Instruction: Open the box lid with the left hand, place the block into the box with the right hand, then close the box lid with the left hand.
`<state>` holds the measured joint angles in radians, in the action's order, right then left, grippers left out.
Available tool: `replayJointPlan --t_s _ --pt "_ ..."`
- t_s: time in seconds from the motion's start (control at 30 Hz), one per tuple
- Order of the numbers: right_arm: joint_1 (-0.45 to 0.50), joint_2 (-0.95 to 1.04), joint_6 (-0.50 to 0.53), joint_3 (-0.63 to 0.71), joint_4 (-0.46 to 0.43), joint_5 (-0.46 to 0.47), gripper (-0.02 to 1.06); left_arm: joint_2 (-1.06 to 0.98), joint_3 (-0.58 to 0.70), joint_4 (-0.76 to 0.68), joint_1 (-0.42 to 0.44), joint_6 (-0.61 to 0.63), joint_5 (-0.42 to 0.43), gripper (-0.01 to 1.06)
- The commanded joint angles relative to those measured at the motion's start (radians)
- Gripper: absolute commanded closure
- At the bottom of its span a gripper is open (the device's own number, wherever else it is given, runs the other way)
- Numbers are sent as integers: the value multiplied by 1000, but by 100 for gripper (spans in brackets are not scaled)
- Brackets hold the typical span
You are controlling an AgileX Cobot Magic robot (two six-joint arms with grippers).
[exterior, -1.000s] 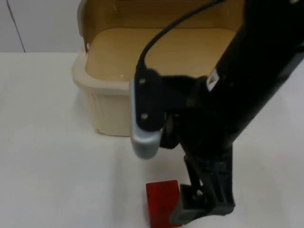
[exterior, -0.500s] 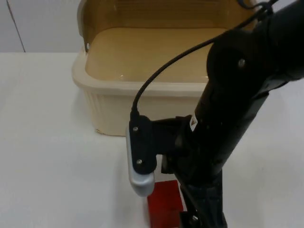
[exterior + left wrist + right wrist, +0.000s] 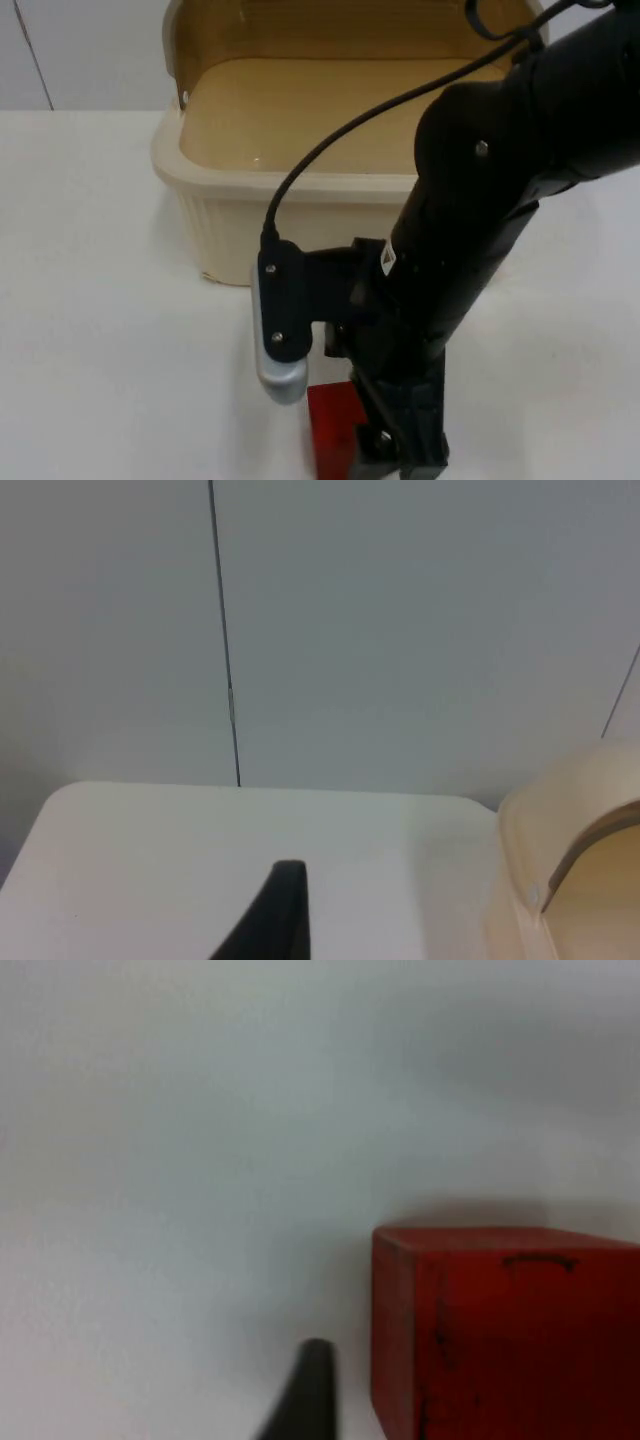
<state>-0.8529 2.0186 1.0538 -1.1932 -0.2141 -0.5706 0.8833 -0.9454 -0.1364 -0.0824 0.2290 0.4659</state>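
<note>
The cream box (image 3: 230, 225) stands at the back of the table with its amber lid (image 3: 300, 25) raised upright behind it; the inside is bare. A red block (image 3: 328, 432) lies on the table in front of the box. My right gripper (image 3: 395, 455) hangs low over the block's right side, partly hiding it. In the right wrist view the red block (image 3: 505, 1335) stands close beside one black fingertip (image 3: 305, 1390), with a small gap between them; the gripper is open. My left gripper (image 3: 283, 915) waits off to the left of the box (image 3: 560, 880), facing the grey wall.
White table top (image 3: 90, 330) stretches left and in front of the box. The grey partition wall (image 3: 400, 630) closes off the back. The right arm (image 3: 490, 200) crosses over the box's front right corner.
The right arm has sunk lower and shifted a little left over the red block. The block and the box have not moved.
</note>
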Motion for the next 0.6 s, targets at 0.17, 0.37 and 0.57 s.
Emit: replayJointPlan --t_s 0.17,0.37,0.57 --pt "-3 12 -10 -11 3 -19 76 -7 -7 -10 3 -1 1 0" --pt "-3 16 -30 -11 3 -25 79 -7 -7 -14 3 -1 1 0" --pt "-3 14 -75 -11 3 -20 97 -7 -7 -14 3 -1 1 0"
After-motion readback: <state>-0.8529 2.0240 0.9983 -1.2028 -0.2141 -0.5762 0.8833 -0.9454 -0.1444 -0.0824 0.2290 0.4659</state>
